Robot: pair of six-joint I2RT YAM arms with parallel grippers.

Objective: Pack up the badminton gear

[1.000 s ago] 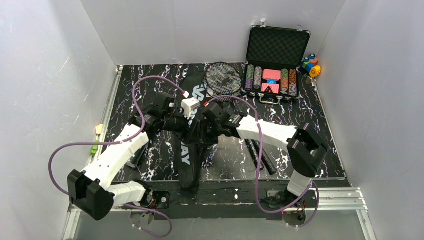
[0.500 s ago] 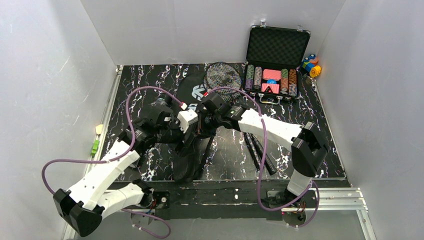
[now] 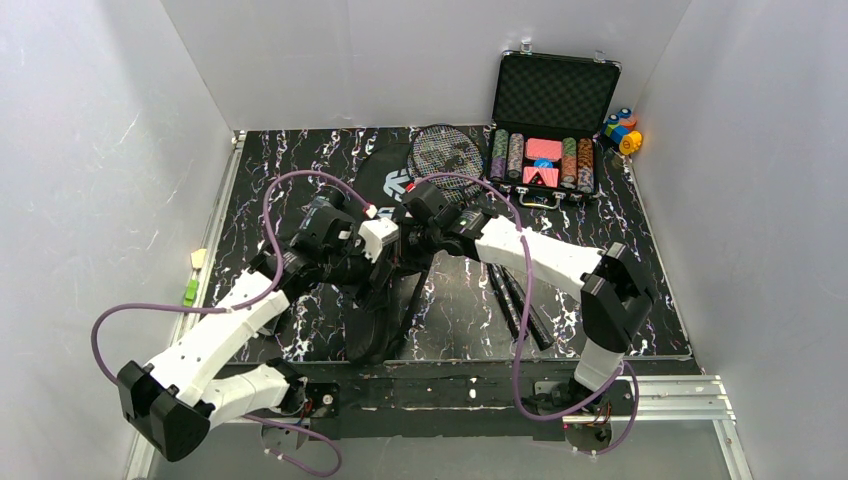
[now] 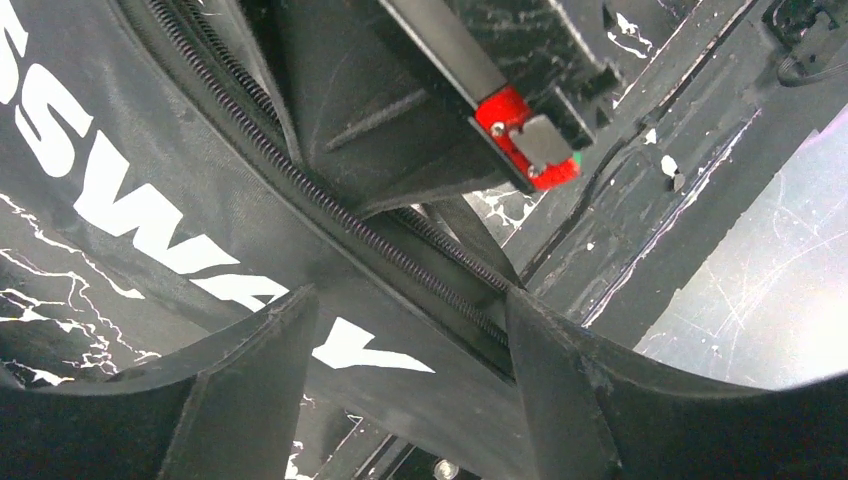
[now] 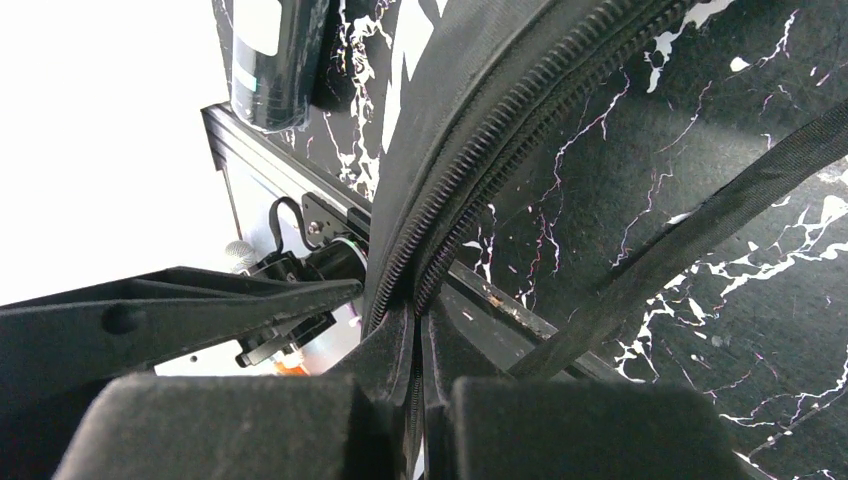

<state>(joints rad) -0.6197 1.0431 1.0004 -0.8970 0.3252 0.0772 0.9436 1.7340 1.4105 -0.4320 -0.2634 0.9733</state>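
The long black CROSSWAY bag (image 3: 372,325) lies down the middle of the mat, its upper part lifted and bunched between both grippers. My right gripper (image 3: 404,252) is shut on the bag's zipper edge (image 5: 470,160), the jaws pressed together on it (image 5: 418,400). My left gripper (image 3: 376,278) is open, its fingers (image 4: 250,390) standing apart on either side of the bag's lettered side (image 4: 130,210). A racquet head (image 3: 446,155) shows at the bag's far end. The dark tube (image 3: 520,305) lies on the mat to the left and shows in the right wrist view (image 5: 268,60). No shuttlecocks are in view.
An open black case of poker chips (image 3: 545,150) stands at the far right, with small coloured blocks (image 3: 622,130) beside it. Small green and yellow bits (image 3: 190,290) lie off the mat's left edge. A bag strap (image 5: 700,240) trails over the mat. White walls enclose the table.
The right gripper has moved up and away with the bag's edge, lifting and bunching the bag. The left arm has swung, its gripper staying at the bag beside the right one.
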